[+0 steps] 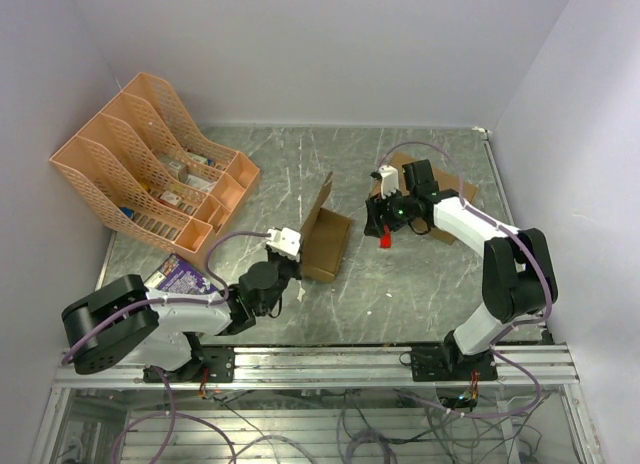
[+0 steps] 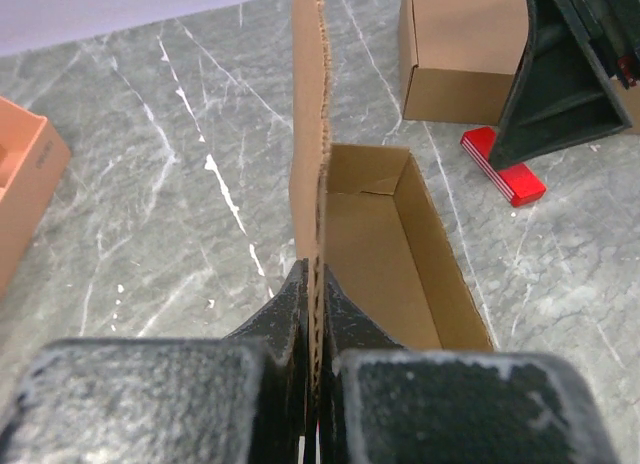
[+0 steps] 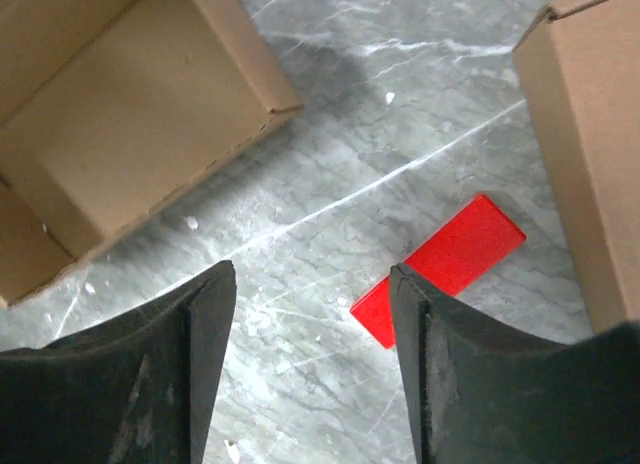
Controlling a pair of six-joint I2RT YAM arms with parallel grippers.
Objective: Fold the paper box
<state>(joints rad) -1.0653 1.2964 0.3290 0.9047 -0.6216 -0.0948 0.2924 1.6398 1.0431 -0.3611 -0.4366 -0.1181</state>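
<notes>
Near the middle of the table [image 1: 400, 294], the paper box [image 1: 330, 246] sits as a narrow open tray of plain brown card. Its long flap [image 2: 305, 114] stands upright along the tray's left side. The left gripper [image 2: 316, 324] is clamped shut on the flap's near edge, its black fingers [image 2: 285, 319] pressed to both faces with the card's fluted core showing between them. Bare grey stone veined with white lies open to the left of the box and on its near and far sides. To its right a small flat red block [image 3: 440, 269] lies on the table nearby, and past that is a larger box [image 2: 455, 64] of the same brown card. The right gripper [image 3: 312, 274] hangs over the block with its jaws apart and nothing between them. Its tips do not touch the stone. A peach plastic lattice rack [image 1: 150, 164] fills the far left corner, well apart from the paper box, and its contents are too small to read. A purple packet [image 1: 180, 276] lies by the left arm, partly hidden behind it. From above, the right arm covers most of the larger box. In the left wrist view the fingers hide the tray's near end. In the right wrist view brown card is cut off at both side edges, and which box each piece belongs to is unclear.
</notes>
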